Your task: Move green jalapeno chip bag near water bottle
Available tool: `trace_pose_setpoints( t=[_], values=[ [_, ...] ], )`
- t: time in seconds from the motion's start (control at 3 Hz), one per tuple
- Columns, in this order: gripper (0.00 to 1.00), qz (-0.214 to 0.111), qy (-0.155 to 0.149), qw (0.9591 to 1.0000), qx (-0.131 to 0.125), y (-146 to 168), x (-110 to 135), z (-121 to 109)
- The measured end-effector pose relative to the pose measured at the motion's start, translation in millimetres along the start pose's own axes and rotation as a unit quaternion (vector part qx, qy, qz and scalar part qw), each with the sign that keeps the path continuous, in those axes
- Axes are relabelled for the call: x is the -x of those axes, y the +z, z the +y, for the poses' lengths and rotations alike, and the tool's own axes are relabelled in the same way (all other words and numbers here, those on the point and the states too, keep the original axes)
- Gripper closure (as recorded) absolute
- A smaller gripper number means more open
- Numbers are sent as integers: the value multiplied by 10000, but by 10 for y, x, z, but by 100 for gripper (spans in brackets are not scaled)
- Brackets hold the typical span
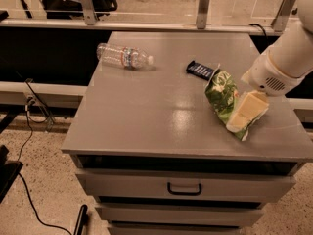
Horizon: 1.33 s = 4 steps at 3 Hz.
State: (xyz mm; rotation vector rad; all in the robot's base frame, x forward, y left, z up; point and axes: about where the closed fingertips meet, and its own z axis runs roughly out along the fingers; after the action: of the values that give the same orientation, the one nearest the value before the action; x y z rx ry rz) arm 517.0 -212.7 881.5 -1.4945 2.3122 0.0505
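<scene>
In the camera view, the green jalapeno chip bag [220, 93] lies near the table's [146, 114] right edge beside a dark blue bar [200, 70], the tool [246, 112] over its front end, grip state impossible to tell, while the water bottle [123, 56] lies well apart near the back-left corner.

You look down on the drawer cabinet [146, 111] from its front, fairly close, with the gripper [246, 112] at the view's right.

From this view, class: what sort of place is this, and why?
Probably a robot lab: a white robot arm, a grey drawer cabinet, a glass partition behind. The end effector sits at the green chip bag.
</scene>
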Motion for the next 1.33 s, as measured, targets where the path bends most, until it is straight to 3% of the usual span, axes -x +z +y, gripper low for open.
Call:
trace_pose_setpoints(
  t=[0.67, 1.0, 1.33],
  values=[
    [61, -129, 368, 9990, 226, 239, 77, -19],
    [85, -126, 370, 9987, 316, 147, 42, 89],
    [100, -294, 422, 9979, 405, -3, 15, 170]
  ],
)
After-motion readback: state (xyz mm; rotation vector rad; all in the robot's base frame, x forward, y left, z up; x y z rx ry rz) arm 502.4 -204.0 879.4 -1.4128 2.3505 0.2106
